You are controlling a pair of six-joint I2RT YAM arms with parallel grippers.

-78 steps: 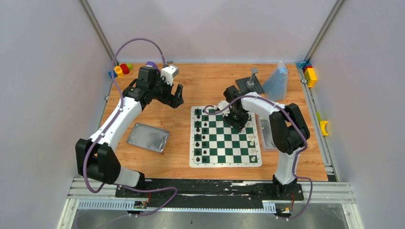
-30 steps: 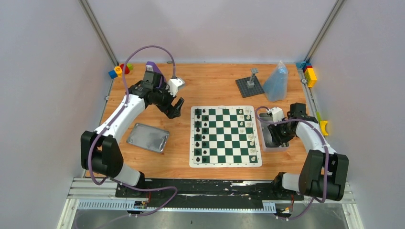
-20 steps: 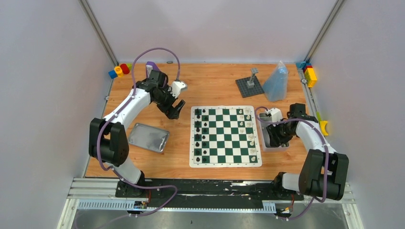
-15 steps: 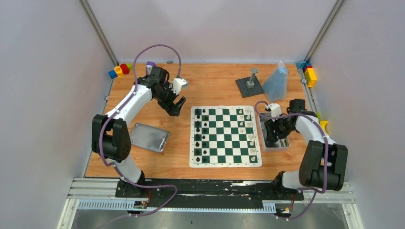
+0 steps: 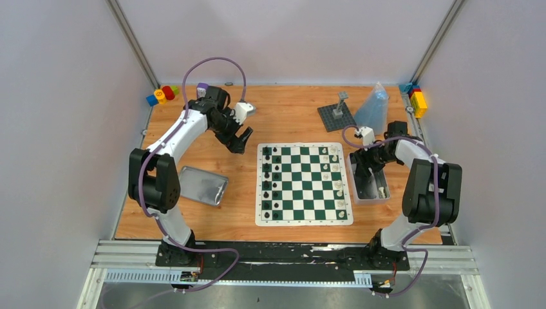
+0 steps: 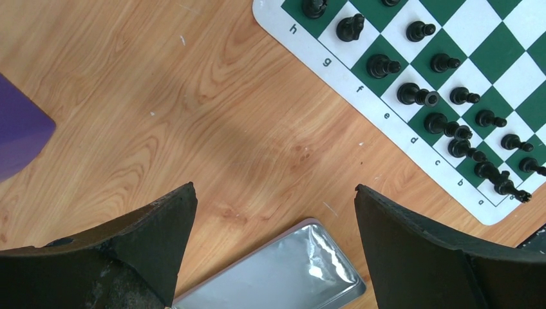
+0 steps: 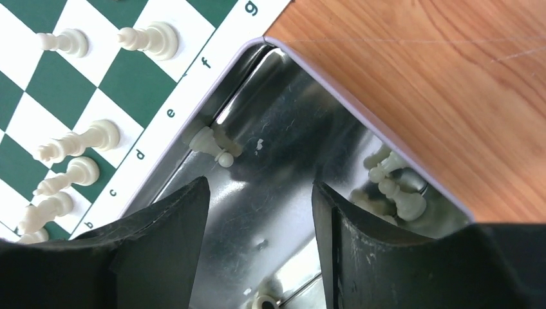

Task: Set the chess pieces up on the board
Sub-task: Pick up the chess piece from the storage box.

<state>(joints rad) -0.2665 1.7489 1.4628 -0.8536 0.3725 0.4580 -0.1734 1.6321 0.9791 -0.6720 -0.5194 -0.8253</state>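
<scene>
Right wrist: right hand (image 7: 259,188) parted, empty, over tin (image 7: 302,129); white pawn (image 7: 209,143) just ahead.

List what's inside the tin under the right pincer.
White chess pieces: one lying by a side wall, a few clustered in a corner, one more nearer the wrist camera. The right pincer and its fingers hide the rest of the tin.
</scene>
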